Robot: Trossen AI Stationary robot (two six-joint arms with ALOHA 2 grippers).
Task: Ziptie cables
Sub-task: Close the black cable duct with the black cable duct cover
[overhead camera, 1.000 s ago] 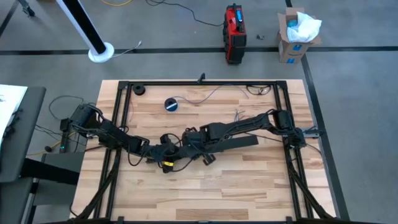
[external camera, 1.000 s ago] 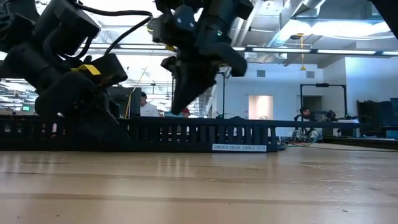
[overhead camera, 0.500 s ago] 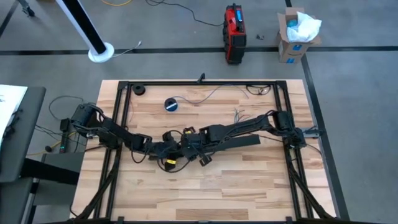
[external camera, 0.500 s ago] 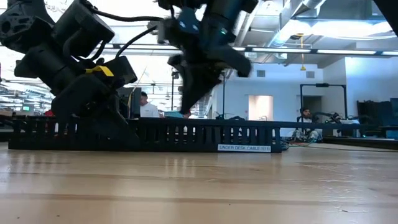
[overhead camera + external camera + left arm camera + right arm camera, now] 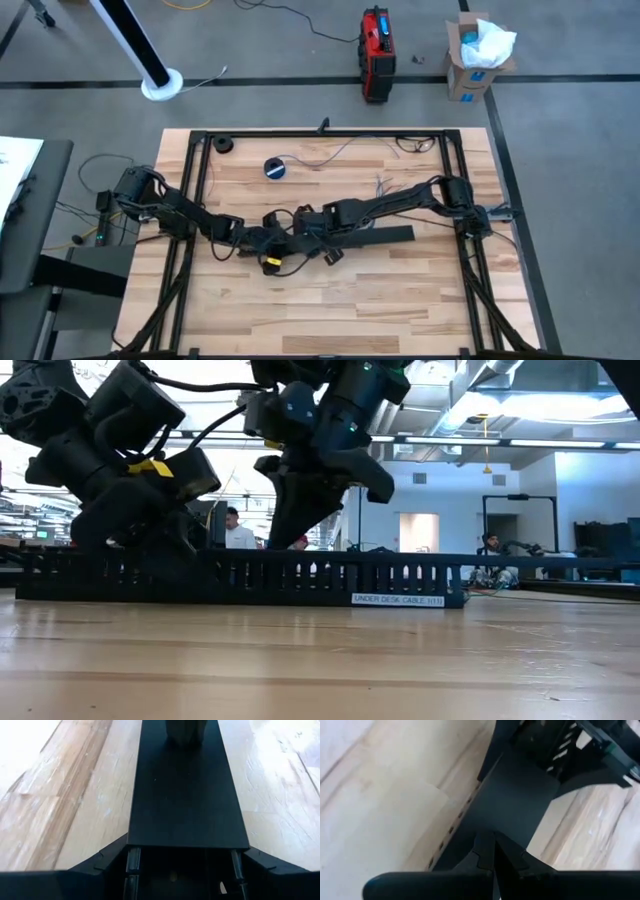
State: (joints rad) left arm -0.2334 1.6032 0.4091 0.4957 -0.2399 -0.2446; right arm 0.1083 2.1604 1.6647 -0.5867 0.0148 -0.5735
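Cables [image 5: 335, 152] lie loose at the upper centre of the surface [image 5: 400, 300], well apart from both arms. Left gripper [image 5: 262, 240] and right gripper [image 5: 300, 226] meet mid-frame, fingers clamped on the same half of the black slotted strip [image 5: 250, 575], apparently to steady it.

Two robot arms, one slotted black strip [image 5: 385, 235], one tape roll [image 5: 276, 168]

A grey concrete floor [image 5: 300, 60] crossed by dark tape lines surrounds the light wooden butcher-block table [image 5: 400, 300]. On it stand a red-and-black case [image 5: 377, 42], a cardboard box [image 5: 470, 65] and what looks like a white pole base [image 5: 162, 85]. Fluorescent ceiling lights [image 5: 520, 405] brighten white walls [image 5: 450, 500].
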